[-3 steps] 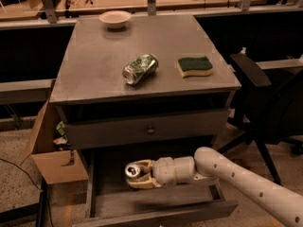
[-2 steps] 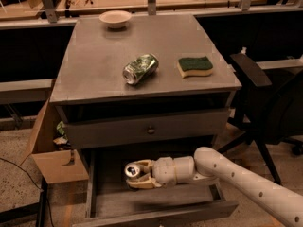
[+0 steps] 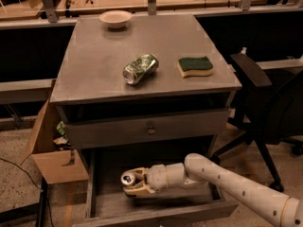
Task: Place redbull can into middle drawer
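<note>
The middle drawer (image 3: 156,213) is pulled open below the cabinet, a shallow grey tray with a flat floor. My gripper (image 3: 133,183) reaches in from the right, inside the drawer just above its floor. It is shut on the redbull can (image 3: 128,178), which lies tilted with its silver top facing left; most of the can's body is hidden by the fingers (image 3: 136,189).
On the cabinet top (image 3: 94,65) lie a dented green can (image 3: 140,69), a green-and-yellow sponge (image 3: 195,66) and a small bowl (image 3: 115,18). The upper drawer front with a round knob (image 3: 150,130) is closed. A cardboard box (image 3: 52,150) stands left, an office chair (image 3: 270,112) right.
</note>
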`<state>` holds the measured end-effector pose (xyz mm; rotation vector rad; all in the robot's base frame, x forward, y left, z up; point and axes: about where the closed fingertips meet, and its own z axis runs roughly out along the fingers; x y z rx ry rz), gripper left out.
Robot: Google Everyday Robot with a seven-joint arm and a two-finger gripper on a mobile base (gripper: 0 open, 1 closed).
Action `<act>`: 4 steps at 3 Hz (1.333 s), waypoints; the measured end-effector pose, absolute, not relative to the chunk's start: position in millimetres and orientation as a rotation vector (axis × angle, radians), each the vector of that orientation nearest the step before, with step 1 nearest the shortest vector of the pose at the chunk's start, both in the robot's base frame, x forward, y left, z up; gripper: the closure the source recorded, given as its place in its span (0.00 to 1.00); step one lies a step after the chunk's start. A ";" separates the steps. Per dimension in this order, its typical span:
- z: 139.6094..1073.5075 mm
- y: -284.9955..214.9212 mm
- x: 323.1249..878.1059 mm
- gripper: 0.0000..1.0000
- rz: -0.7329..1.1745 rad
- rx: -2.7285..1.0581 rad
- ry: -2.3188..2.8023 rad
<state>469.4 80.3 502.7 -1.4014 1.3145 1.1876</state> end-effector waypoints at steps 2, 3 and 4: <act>456.4 93.8 472.9 0.58 1.164 -1.416 1.356; 445.2 96.6 475.6 0.35 1.151 -1.411 1.372; 439.8 92.6 478.6 0.12 1.131 -1.397 1.408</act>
